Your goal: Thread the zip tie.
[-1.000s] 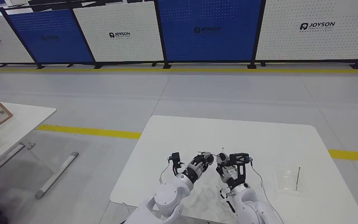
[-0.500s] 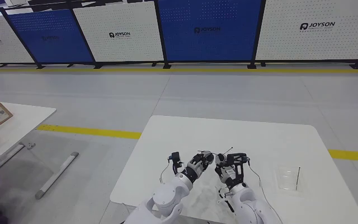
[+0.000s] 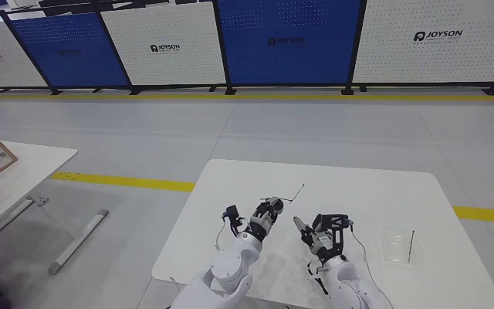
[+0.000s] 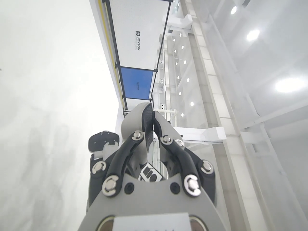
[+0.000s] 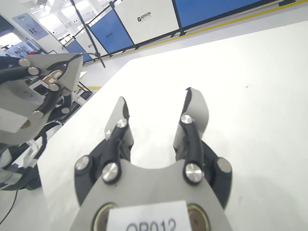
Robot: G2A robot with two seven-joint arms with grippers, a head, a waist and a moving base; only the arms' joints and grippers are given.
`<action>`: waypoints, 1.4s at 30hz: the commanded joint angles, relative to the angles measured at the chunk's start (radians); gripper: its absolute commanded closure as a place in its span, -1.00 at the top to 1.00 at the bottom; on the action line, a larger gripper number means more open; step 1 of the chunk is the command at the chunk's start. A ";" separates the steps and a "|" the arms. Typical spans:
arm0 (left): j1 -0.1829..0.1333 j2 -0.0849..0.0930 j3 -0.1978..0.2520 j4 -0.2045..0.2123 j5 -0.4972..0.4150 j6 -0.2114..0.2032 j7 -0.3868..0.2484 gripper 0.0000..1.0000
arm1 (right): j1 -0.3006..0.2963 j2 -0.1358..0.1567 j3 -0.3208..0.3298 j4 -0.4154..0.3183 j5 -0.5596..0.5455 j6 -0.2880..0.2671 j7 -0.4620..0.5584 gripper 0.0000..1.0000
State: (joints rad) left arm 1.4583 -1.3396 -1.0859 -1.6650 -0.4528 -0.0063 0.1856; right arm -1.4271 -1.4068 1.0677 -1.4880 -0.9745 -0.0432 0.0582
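Observation:
A thin black zip tie (image 3: 293, 194) is pinched in my left gripper (image 3: 271, 203), which is shut on it above the middle of the white table (image 3: 370, 193). The tie's tail slants up and away toward the table's far side. In the left wrist view a short black tip of the zip tie (image 4: 151, 96) pokes out past the closed left gripper (image 4: 152, 108). My right gripper (image 3: 301, 225) stands open and holds nothing, a short way right of the left one. In the right wrist view, the right gripper (image 5: 156, 98) is over bare table, with the left gripper (image 5: 76, 58) and the zip tie (image 5: 81, 20) off to one side.
A clear shallow tray (image 3: 395, 249) sits near the table's right edge with another black zip tie (image 3: 411, 242) at its side. Blue and white partition panels (image 3: 285, 42) stand across the floor beyond the table. A second table (image 3: 31, 166) is at the far left.
The two grippers were close together on the tie. Now the right gripper has let go and hardly moved, and the left has swung left with the tie.

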 commanded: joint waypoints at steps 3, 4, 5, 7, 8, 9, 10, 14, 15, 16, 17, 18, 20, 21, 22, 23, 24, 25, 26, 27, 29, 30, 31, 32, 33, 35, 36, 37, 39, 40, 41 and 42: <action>0.004 -0.001 0.011 -0.003 0.013 -0.001 -0.012 -1.00 | -0.007 0.000 -0.001 -0.014 0.000 -0.004 -0.017 1.00; 0.004 -0.001 0.011 -0.003 0.013 -0.001 -0.012 -1.00 | -0.007 0.000 -0.001 -0.014 0.000 -0.004 -0.017 1.00; 0.004 -0.001 0.011 -0.003 0.013 -0.001 -0.012 -1.00 | -0.007 0.000 -0.001 -0.014 0.000 -0.004 -0.017 1.00; 0.004 -0.001 0.011 -0.003 0.013 -0.001 -0.012 -1.00 | -0.007 0.000 -0.001 -0.014 0.000 -0.004 -0.017 1.00; 0.004 -0.001 0.011 -0.003 0.013 -0.001 -0.012 -1.00 | -0.007 0.000 -0.001 -0.014 0.000 -0.004 -0.017 1.00; 0.004 -0.001 0.011 -0.003 0.013 -0.001 -0.012 -1.00 | -0.007 0.000 -0.001 -0.014 0.000 -0.004 -0.017 1.00; 0.004 -0.001 0.011 -0.003 0.013 -0.001 -0.012 -1.00 | -0.011 0.000 0.002 -0.017 0.005 -0.003 -0.025 1.00; 0.003 -0.002 0.001 0.003 0.024 -0.016 0.001 -1.00 | -0.040 0.006 0.032 -0.033 0.035 -0.028 -0.048 1.00; 0.003 -0.002 -0.001 0.006 0.023 -0.018 0.002 -1.00 | -0.046 0.007 0.041 -0.038 0.041 -0.033 -0.050 1.00; 0.003 -0.002 -0.004 0.007 0.022 -0.020 0.003 -1.00 | -0.052 0.009 0.048 -0.042 0.046 -0.039 -0.052 1.00; 0.003 -0.002 -0.010 0.010 0.037 -0.029 0.015 -1.00 | -0.060 0.011 0.057 -0.050 0.056 -0.054 -0.051 1.00; 0.004 -0.002 -0.011 0.014 0.053 -0.038 0.026 -1.00 | -0.067 0.013 0.065 -0.056 0.068 -0.065 -0.049 1.00; 0.005 -0.002 -0.006 0.025 0.105 -0.053 0.040 -1.00 | -0.078 0.015 0.079 -0.068 0.107 -0.083 -0.037 1.00; 0.008 0.000 0.005 0.033 0.155 -0.058 0.031 -1.00 | -0.079 0.016 0.083 -0.071 0.117 -0.087 -0.023 1.00; 0.013 0.000 0.009 0.033 0.169 -0.067 0.029 -1.00 | -0.079 0.016 0.083 -0.071 0.117 -0.087 -0.023 1.00; 0.013 0.000 0.009 0.033 0.169 -0.067 0.029 -1.00 | -0.079 0.016 0.083 -0.071 0.117 -0.087 -0.023 1.00; 0.013 0.000 0.009 0.033 0.169 -0.067 0.029 -1.00 | -0.079 0.016 0.083 -0.071 0.117 -0.087 -0.023 1.00; 0.013 0.000 0.009 0.033 0.169 -0.067 0.029 -1.00 | -0.079 0.016 0.083 -0.071 0.117 -0.087 -0.023 1.00; 0.013 0.000 0.009 0.033 0.169 -0.067 0.029 -1.00 | -0.079 0.016 0.083 -0.071 0.117 -0.087 -0.023 1.00; 0.013 0.000 0.009 0.033 0.169 -0.067 0.029 -1.00 | -0.079 0.016 0.082 -0.069 0.117 -0.088 -0.019 1.00; 0.013 0.000 0.008 0.033 0.171 -0.067 0.028 -1.00 | -0.072 0.017 0.077 -0.066 0.176 -0.141 0.049 1.00; 0.012 0.000 0.008 0.034 0.178 -0.068 0.027 -1.00 | -0.066 0.019 0.087 -0.064 0.208 -0.164 0.071 1.00; 0.011 0.000 0.008 0.035 0.191 -0.069 0.024 -1.00 | -0.063 0.021 0.103 -0.062 0.258 -0.192 0.089 1.00; 0.011 0.000 0.008 0.036 0.201 -0.072 0.024 -1.00 | -0.062 0.022 0.114 -0.061 0.297 -0.218 0.105 1.00; 0.012 0.000 0.008 0.037 0.204 -0.075 0.024 -1.00 | -0.061 0.025 0.124 -0.060 0.325 -0.239 0.122 1.00; 0.014 0.000 0.008 0.037 0.219 -0.079 0.022 -1.00 | -0.060 0.028 0.144 -0.059 0.407 -0.273 0.155 1.00; 0.016 0.000 0.008 0.037 0.224 -0.081 0.022 -1.00 | -0.057 0.028 0.150 -0.056 0.450 -0.281 0.173 1.00; 0.018 0.000 0.009 0.037 0.228 -0.083 0.023 -1.00 | -0.051 0.029 0.156 -0.050 0.486 -0.274 0.196 1.00; 0.021 -0.001 0.010 0.035 0.232 -0.087 0.021 -1.00 | -0.048 0.029 0.158 -0.047 0.494 -0.267 0.206 1.00; 0.022 -0.001 0.010 0.035 0.231 -0.090 0.020 -1.00 | -0.048 0.029 0.158 -0.047 0.494 -0.267 0.206 1.00; 0.024 -0.002 0.011 0.035 0.229 -0.093 0.020 -1.00 | -0.048 0.029 0.158 -0.047 0.494 -0.267 0.206 1.00; 0.024 -0.002 0.011 0.035 0.229 -0.093 0.020 -1.00 | -0.048 0.029 0.158 -0.047 0.494 -0.267 0.206 1.00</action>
State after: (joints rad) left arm 1.4816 -1.3413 -1.0749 -1.6300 -0.2226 -0.0984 0.2058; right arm -1.4750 -1.3780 1.2259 -1.5346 -0.4785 -0.3094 0.2651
